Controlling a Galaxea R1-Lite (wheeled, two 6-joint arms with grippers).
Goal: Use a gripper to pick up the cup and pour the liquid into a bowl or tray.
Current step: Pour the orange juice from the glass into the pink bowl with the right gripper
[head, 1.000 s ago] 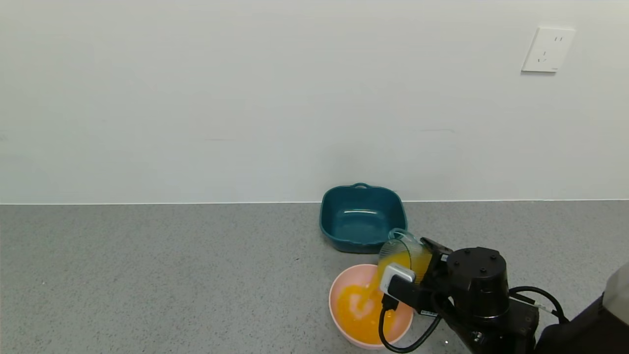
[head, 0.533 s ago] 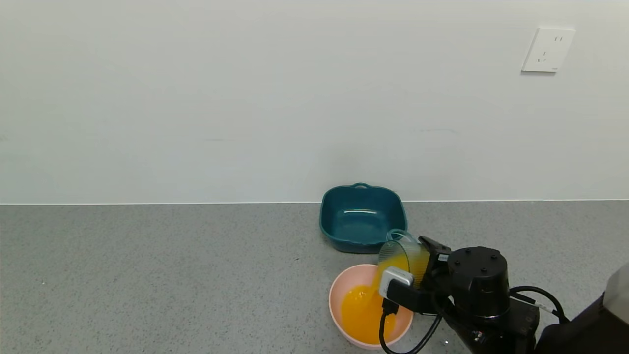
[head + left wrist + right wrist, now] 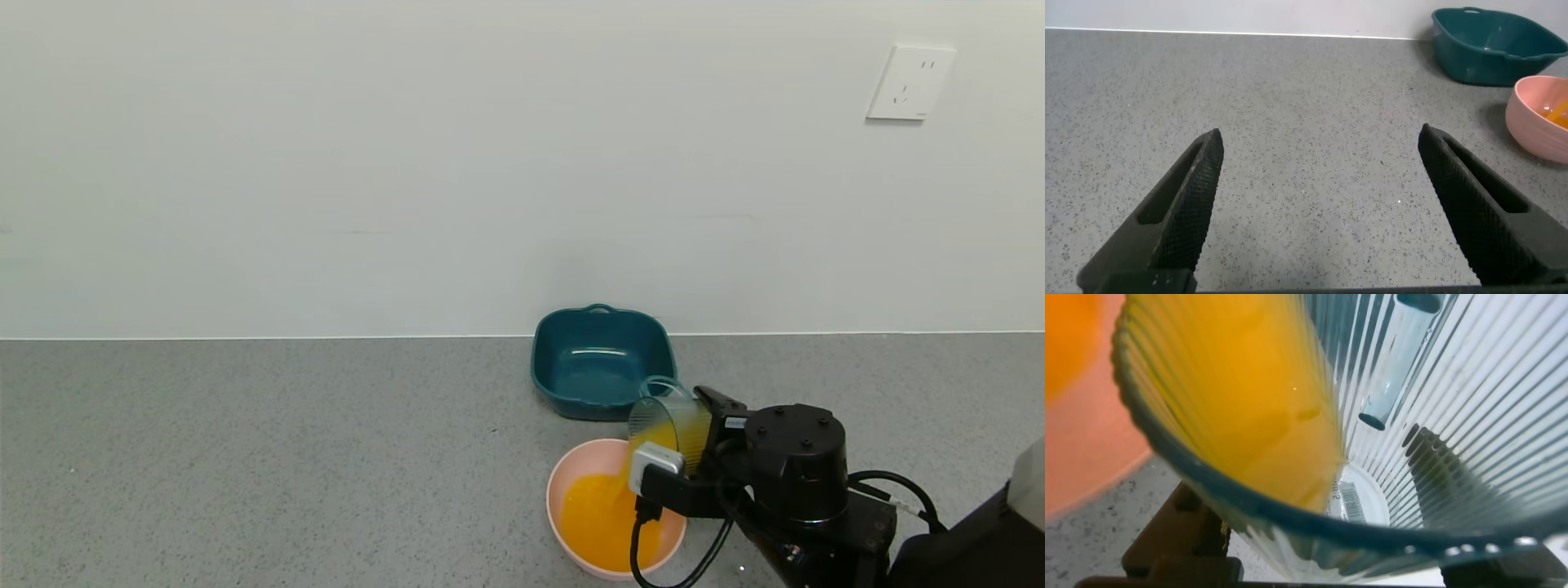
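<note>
Since a second ago your right gripper [image 3: 709, 433] has tipped the cup [image 3: 669, 420] a little further, and the splashing stream has thinned while the pool in the bowl [image 3: 571, 467] has smoothed out.

You are working on a speckled grey worktop [image 3: 286, 457] that fills the lower half of the head view, against a plain white wall [image 3: 408, 163] with a socket [image 3: 910, 82] at the upper right.

Your pink bowl sits at the lower centre-right, holding orange liquid [image 3: 600, 523]. The cup is tilted over its right rim, mouth down toward it, with liquid lying along its lower side [image 3: 1266, 400]. Your right fingers are closed on the cup.

Just behind the bowl, a teal dish [image 3: 602, 359] stands near the wall. A black cable [image 3: 653, 563] loops across the bowl's front right.

Your left gripper [image 3: 1319, 204] hangs over bare worktop, fingers spread wide and holding nothing.
</note>
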